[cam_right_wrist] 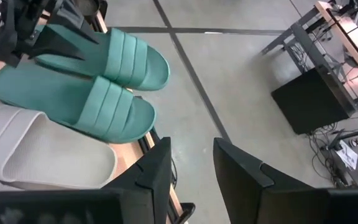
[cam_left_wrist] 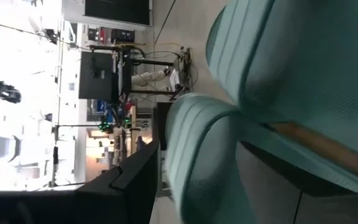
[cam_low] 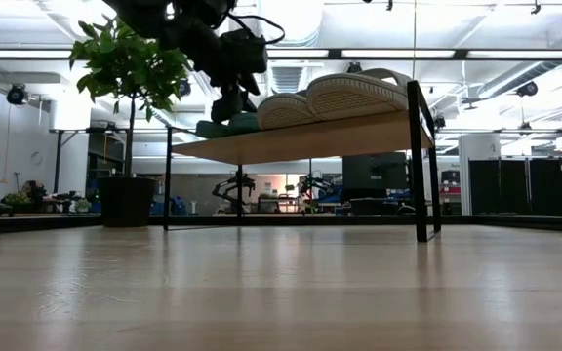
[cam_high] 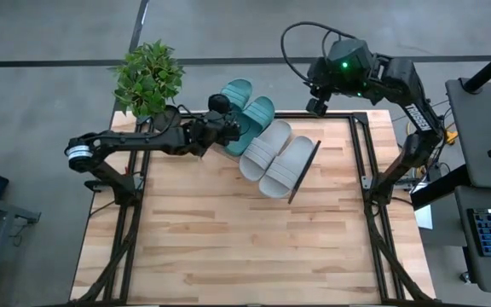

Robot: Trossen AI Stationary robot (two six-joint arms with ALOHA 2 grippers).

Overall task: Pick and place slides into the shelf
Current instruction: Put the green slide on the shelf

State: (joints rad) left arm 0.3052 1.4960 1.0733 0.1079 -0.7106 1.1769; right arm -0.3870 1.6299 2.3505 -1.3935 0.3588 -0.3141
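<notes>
- All four slides sit side by side on the shelf (cam_high: 307, 175), upper middle of the high view: teal slides (cam_high: 247, 109) toward the upper left, grey slides (cam_high: 278, 155) lower right of them.
- Left pincer (cam_high: 222, 122) is at the teal pair; it is partly open.
- Right pincer (cam_right_wrist: 191, 163) hangs past the surface (cam_high: 228, 247) edge, upper right in the high view, its jaws slightly apart and holding nothing.
- A plant (cam_high: 149, 77) stands upper left.
</notes>
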